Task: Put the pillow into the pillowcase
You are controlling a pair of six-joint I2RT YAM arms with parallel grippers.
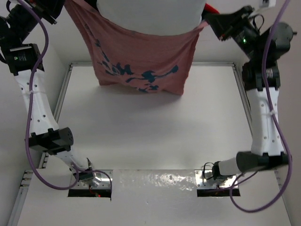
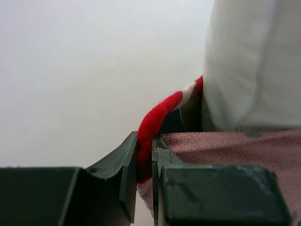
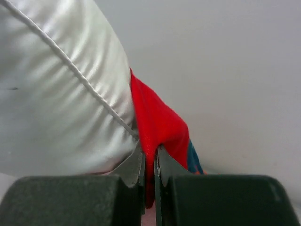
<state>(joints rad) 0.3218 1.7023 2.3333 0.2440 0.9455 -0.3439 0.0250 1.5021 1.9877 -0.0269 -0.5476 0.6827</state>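
The red-orange pillowcase (image 1: 138, 61) hangs high between both arms at the back of the table, its teal print facing out. The white pillow (image 1: 150, 14) sits in its open top, bulging above the hem. My left gripper (image 2: 145, 157) is shut on the red hem of the pillowcase (image 2: 155, 120), with the pillow (image 2: 254, 61) to its right. My right gripper (image 3: 149, 162) is shut on the red cloth of the pillowcase (image 3: 157, 122), with the pillow (image 3: 56, 84) pressing against its left finger. In the top view the right gripper (image 1: 210, 22) holds the case's right corner; the left one is out of frame.
The white table (image 1: 150, 136) has raised side rails (image 1: 63, 101). The left arm (image 1: 40, 113) stands along the left rail, the right arm (image 1: 263, 113) along the right. Purple cables (image 1: 35, 80) loop beside both arms. The arm bases sit at the near edge.
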